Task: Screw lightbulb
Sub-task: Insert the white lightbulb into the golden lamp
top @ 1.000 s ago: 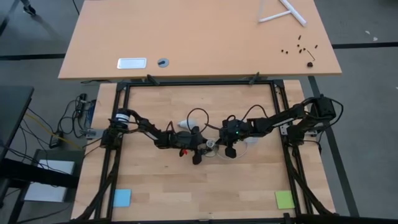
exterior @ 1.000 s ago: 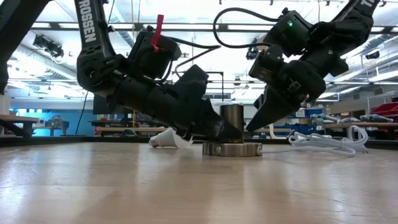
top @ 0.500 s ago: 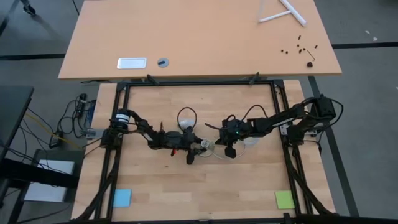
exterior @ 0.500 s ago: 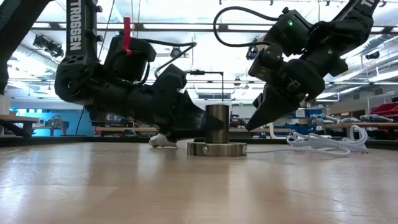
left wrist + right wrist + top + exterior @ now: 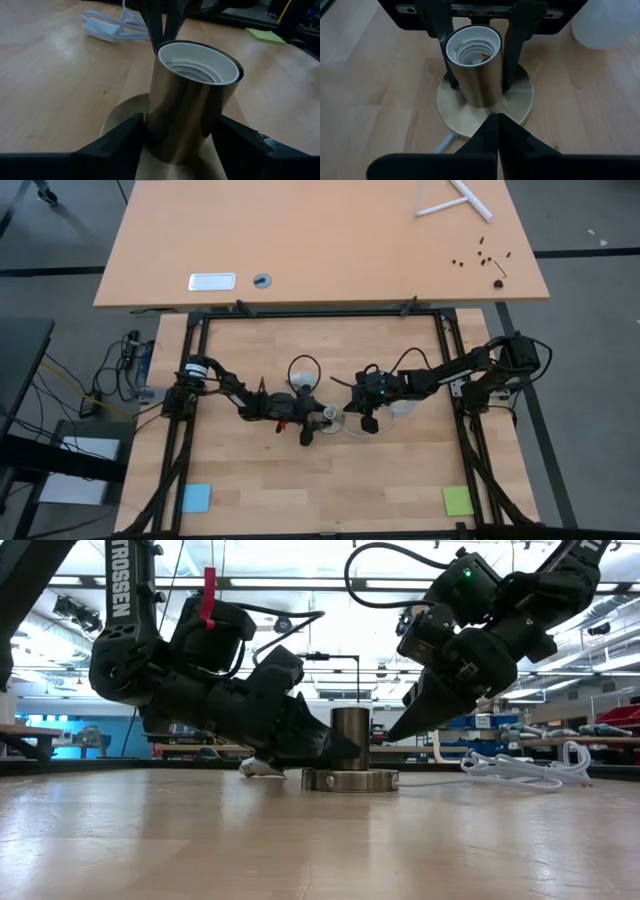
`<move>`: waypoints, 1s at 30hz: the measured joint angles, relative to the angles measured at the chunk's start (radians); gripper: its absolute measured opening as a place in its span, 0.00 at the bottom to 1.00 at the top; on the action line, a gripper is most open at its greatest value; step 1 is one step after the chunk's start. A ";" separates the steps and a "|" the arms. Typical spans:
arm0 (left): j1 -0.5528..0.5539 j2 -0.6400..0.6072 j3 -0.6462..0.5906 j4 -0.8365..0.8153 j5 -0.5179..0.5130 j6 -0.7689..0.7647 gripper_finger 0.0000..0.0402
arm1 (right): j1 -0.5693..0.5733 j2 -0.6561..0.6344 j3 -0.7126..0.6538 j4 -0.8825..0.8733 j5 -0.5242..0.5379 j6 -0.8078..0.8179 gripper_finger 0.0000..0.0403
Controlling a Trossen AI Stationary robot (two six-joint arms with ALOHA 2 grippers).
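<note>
Lightbulb (image 5: 611,22) (right wrist, high and low views)

Left gripper (image 5: 335,748) dragged socket (image 5: 350,755) leftward; right gripper (image 5: 392,733) lifted slightly.

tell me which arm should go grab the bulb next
Right, probably. The right gripper hangs shut and empty beside the socket, and the lightbulb lies free on the table beyond it. The left gripper is clamped around the socket, steadying it.
</note>
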 joint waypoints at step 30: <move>-0.111 -0.591 0.000 -1.018 0.020 -0.091 0.40 | -0.095 0.024 0.030 0.302 0.050 -0.026 0.05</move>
